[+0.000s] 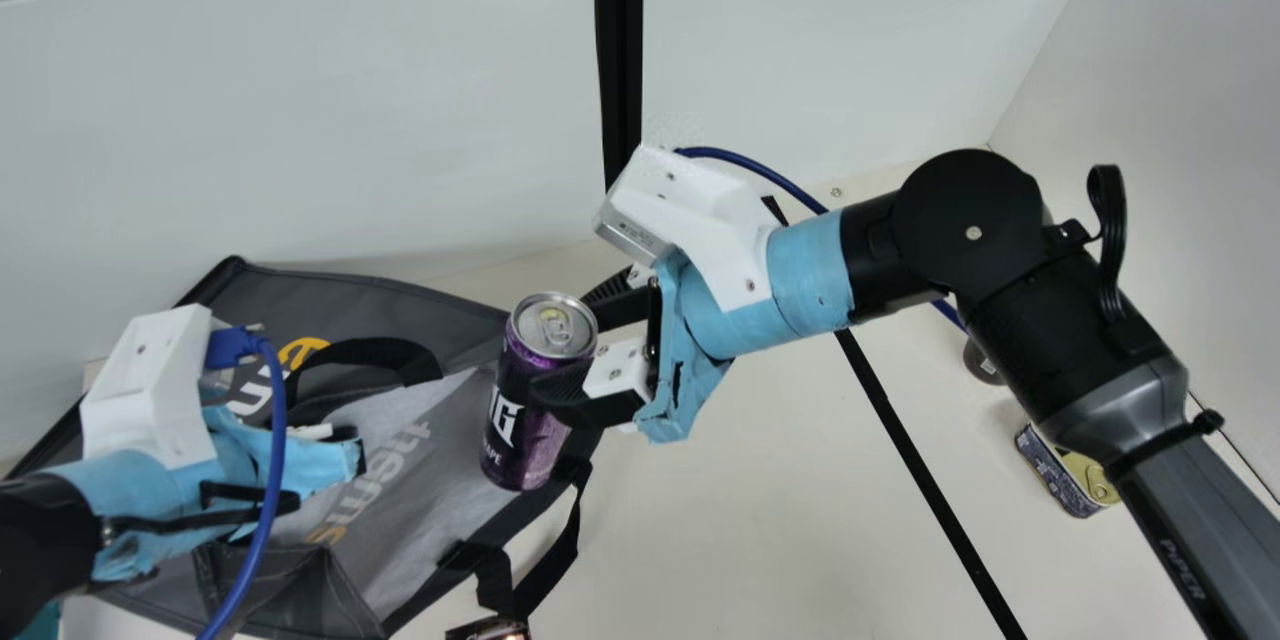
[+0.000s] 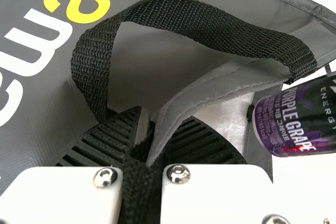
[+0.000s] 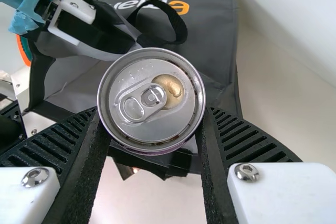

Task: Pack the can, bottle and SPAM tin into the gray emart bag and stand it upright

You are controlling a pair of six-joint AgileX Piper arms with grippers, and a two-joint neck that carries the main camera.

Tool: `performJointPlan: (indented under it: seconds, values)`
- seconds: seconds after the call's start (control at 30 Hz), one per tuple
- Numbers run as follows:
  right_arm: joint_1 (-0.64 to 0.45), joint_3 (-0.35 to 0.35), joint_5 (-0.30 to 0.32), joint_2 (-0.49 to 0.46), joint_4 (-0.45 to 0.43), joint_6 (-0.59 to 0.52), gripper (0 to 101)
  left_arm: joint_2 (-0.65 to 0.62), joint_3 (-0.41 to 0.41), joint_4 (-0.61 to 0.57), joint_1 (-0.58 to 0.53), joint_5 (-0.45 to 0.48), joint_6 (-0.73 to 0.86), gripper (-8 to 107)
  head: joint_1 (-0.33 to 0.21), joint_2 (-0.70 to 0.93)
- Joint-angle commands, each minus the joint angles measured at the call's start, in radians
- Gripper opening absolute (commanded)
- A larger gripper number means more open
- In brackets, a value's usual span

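Steadily, at left, the left gripper (image 2: 148,129) clamped a lip (image 2: 178,111) of the gray bag (image 1: 370,290) beside its black handle (image 1: 380,352), the bag itself held up rather than lying flat on the cream table (image 1: 760,480). At the main view's bottom edge, just past the bag, lay a small dark object (image 1: 488,629), too cut off to identify. Next along, the purple can (image 1: 515,390) hung over the bag's near side, slightly tilted, outside the bag, squeezed between the two fingers of the right gripper (image 3: 153,113). Farther right, a dark round piece (image 1: 983,363) showed beside the right arm; whether it or the object at the bottom edge belonged to the bottle could not be told. The SPAM tin (image 1: 1050,470) sat near it on the table, unpacked. The likeliest trouble lay at the mouth: if the pinched lip slipped or sagged, the fabric could fold shut and the can would land on top of the cloth. A loose handle loop might snag the can on its way in, and the two grippers, working close together, could knock each other. Smooth and held near its top, the can could also swing or slip if its base struck the bag's edge.
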Motion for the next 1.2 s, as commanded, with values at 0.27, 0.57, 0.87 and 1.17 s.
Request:
performJointPlan:
  seconds: [0.27, 0.57, 0.87, 1.17]
  values:
    - [0.027, -0.031, 0.000, 0.022, -0.005, 0.027, 0, 0.000, 0.000, 0.000, 0.000, 0.000, 0.000, -8, -0.023, -0.002]
    - [0.062, -0.042, 0.000, 0.030, -0.016, 0.046, 0, 0.000, 0.000, 0.000, 0.000, 0.000, 0.000, -8, -0.023, -0.002]
    - [0.076, -0.055, 0.000, 0.046, -0.028, 0.039, 0, 0.000, 0.000, 0.000, 0.000, 0.000, 0.000, -8, -0.023, -0.002]
    - [0.103, -0.029, -0.037, 0.058, -0.033, 0.011, 0, 0.000, 0.000, 0.000, 0.000, 0.000, 0.000, -8, -0.023, -0.002]
